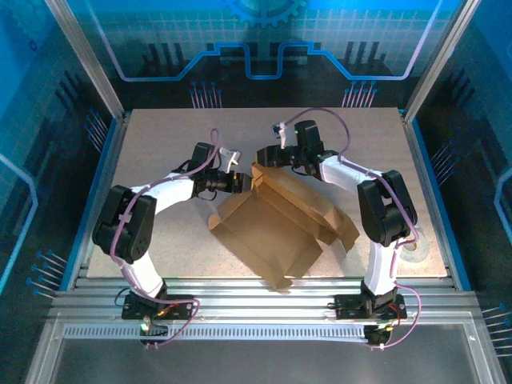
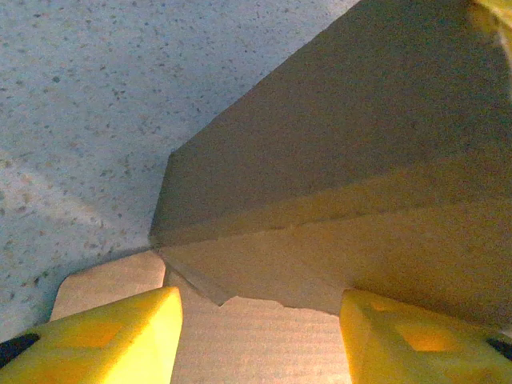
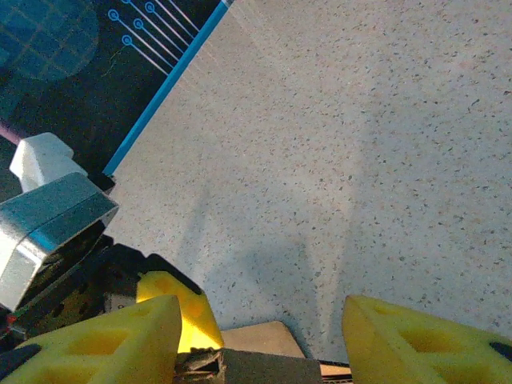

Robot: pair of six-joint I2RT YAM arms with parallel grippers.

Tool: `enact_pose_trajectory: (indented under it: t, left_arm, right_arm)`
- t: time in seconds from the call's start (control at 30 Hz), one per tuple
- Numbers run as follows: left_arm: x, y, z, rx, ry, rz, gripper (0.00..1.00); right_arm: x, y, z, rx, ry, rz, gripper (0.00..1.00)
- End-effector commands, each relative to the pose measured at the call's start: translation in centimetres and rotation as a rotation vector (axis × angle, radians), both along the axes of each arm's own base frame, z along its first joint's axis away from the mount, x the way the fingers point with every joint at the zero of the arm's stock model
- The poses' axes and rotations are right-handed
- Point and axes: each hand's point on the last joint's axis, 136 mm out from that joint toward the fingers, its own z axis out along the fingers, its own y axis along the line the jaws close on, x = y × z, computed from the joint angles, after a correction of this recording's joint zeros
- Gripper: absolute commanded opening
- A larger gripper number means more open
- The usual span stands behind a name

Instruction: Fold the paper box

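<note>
The paper box (image 1: 276, 232) is a brown cardboard mailer lying partly folded in the middle of the table, with walls raised along its far side. My left gripper (image 1: 242, 182) is at the box's far-left corner. In the left wrist view its yellow fingers (image 2: 120, 336) stand well apart, open, with a flat flap and a raised wall of the box (image 2: 344, 160) between and ahead of them. My right gripper (image 1: 268, 156) hovers just beyond the box's far corner. It is open (image 3: 262, 302), with a cardboard edge (image 3: 264, 340) low between its fingers and touching neither.
The speckled table top (image 1: 160, 144) has bare room behind and to the left of the box. A small pale round object (image 1: 414, 253) lies near the right arm's base. Blue rails (image 1: 432, 192) line the sides, and metal slats (image 1: 256, 292) the near edge.
</note>
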Motion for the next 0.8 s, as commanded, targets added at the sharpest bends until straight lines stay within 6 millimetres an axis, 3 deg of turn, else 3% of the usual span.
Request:
enact_pose_trajectory:
  t: [0.0, 0.4, 0.77]
  left_arm:
    - [1.7, -1.4, 1.8, -0.004, -0.107, -0.035, 0.56]
    - [3.0, -3.5, 1.5, 0.043, -0.185, -0.052, 0.55]
    - [4.5, -3.3, 0.9, 0.132, -0.262, 0.016, 0.39]
  right_arm:
    - [-0.8, -0.9, -2.6, -0.012, 0.110, 0.007, 0.56]
    - [-0.5, -0.6, -2.2, 0.074, 0.161, 0.040, 0.50]
    - [-0.4, -1.0, -2.1, 0.105, 0.187, 0.040, 0.43]
